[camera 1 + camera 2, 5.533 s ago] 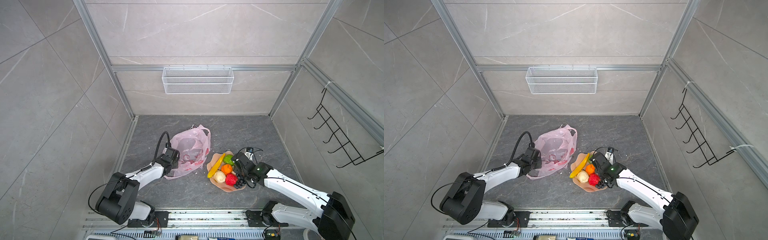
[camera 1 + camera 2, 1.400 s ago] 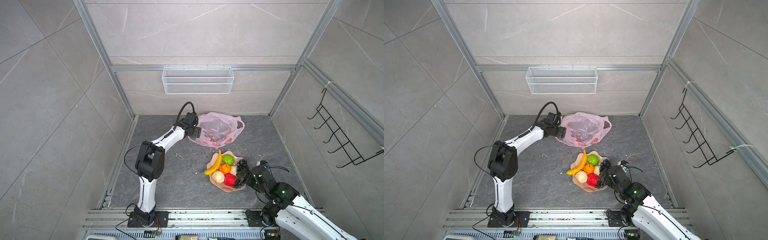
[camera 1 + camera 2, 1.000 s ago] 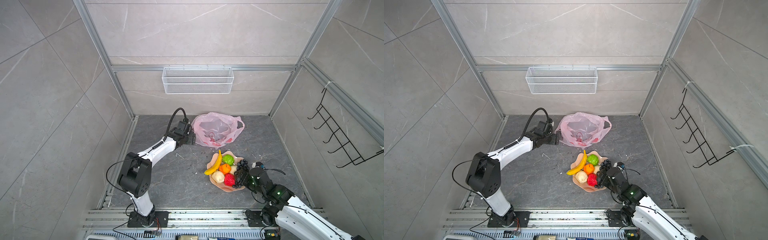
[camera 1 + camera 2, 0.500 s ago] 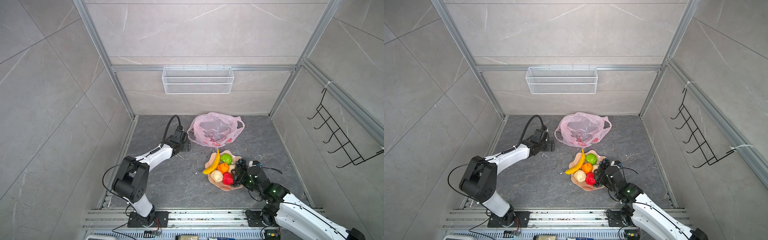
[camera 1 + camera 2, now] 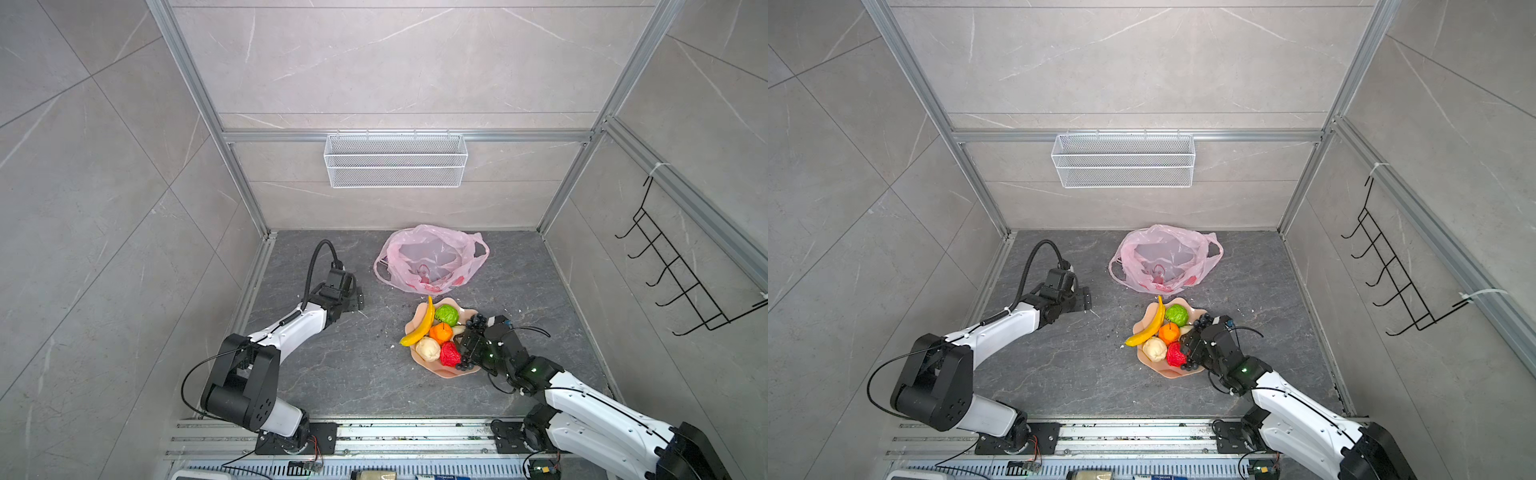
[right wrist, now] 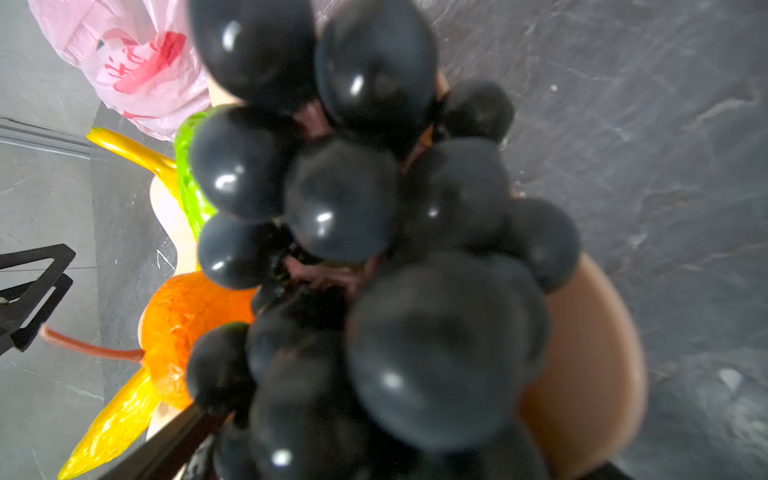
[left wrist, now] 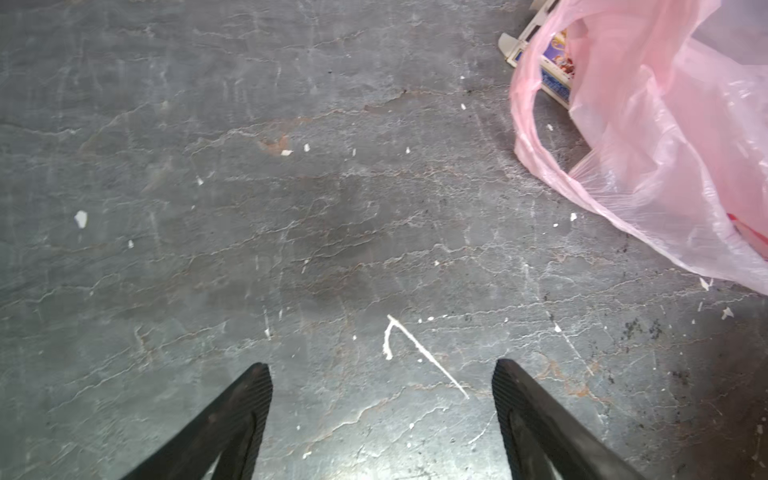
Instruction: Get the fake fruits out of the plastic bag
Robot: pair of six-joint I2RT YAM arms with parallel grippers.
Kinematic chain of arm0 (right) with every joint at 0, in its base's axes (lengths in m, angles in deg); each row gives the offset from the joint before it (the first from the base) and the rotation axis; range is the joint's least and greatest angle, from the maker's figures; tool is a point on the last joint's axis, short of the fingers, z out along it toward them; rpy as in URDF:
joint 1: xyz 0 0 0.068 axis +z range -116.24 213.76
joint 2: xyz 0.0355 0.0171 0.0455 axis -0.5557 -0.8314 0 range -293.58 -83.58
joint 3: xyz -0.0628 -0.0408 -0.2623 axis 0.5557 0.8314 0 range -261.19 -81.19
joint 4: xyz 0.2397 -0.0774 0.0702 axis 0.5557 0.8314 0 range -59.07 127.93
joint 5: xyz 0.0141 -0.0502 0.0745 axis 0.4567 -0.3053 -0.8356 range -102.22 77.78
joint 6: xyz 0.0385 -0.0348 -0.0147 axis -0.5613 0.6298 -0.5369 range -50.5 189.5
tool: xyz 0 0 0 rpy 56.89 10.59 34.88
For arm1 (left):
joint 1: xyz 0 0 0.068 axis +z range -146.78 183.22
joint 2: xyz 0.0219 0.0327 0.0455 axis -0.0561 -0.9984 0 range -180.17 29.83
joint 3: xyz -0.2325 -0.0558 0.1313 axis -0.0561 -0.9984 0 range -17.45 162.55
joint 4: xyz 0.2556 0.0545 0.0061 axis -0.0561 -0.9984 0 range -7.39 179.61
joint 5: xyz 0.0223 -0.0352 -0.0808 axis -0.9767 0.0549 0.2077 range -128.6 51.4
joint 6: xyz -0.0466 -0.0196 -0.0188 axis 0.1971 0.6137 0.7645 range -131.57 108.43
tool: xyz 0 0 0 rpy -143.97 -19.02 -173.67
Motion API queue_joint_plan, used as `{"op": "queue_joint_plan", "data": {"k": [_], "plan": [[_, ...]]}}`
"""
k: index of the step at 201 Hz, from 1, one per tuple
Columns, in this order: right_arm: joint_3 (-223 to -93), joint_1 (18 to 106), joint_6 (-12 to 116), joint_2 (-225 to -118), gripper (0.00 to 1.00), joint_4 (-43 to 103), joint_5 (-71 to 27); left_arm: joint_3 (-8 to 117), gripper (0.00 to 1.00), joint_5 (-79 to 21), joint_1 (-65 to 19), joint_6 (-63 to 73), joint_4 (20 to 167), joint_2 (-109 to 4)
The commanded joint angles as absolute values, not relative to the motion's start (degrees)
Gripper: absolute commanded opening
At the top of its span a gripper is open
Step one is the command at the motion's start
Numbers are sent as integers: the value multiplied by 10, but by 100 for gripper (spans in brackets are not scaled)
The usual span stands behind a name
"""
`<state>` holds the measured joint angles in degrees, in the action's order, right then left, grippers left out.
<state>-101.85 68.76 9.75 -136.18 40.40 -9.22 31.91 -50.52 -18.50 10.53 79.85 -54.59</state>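
The pink plastic bag (image 5: pixel 432 257) (image 5: pixel 1167 257) lies open and crumpled at the back of the floor. The fake fruits sit on a peach plate (image 5: pixel 449 374): banana (image 5: pixel 422 324), green one (image 5: pixel 446 314), orange (image 5: pixel 440 332), beige one (image 5: pixel 428 349), red one (image 5: pixel 449 354) and a dark grape bunch (image 6: pixel 353 208). My right gripper (image 5: pixel 463 347) (image 6: pixel 395 440) is over the plate's right side, its jaws wide apart around the grapes. My left gripper (image 5: pixel 357 297) (image 7: pixel 382 370) hangs open and empty over bare floor, left of the bag (image 7: pixel 665 145).
A small printed card box (image 7: pixel 552 70) pokes out beside the bag's left handle. A white wire basket (image 5: pixel 395 160) hangs on the back wall and a black hook rack (image 5: pixel 681 282) on the right wall. White crumbs dot the grey floor.
My left gripper has pulled back from the bag toward the front left, still open and empty. The right gripper has pushed slightly left at the plate, and the plate has slid a little with it.
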Motion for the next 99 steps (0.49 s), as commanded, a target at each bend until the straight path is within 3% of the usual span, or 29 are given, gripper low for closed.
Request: {"op": "queue_joint_plan", "data": {"k": [1, 99], "plan": [[-1044, 687, 116, -1385, 100, 360, -103, 310, 86, -513, -175, 115, 821, -518], [-1094, 696, 125, -1518, 100, 278, -122, 292, 86, -511, -156, 115, 830, -506]]}}
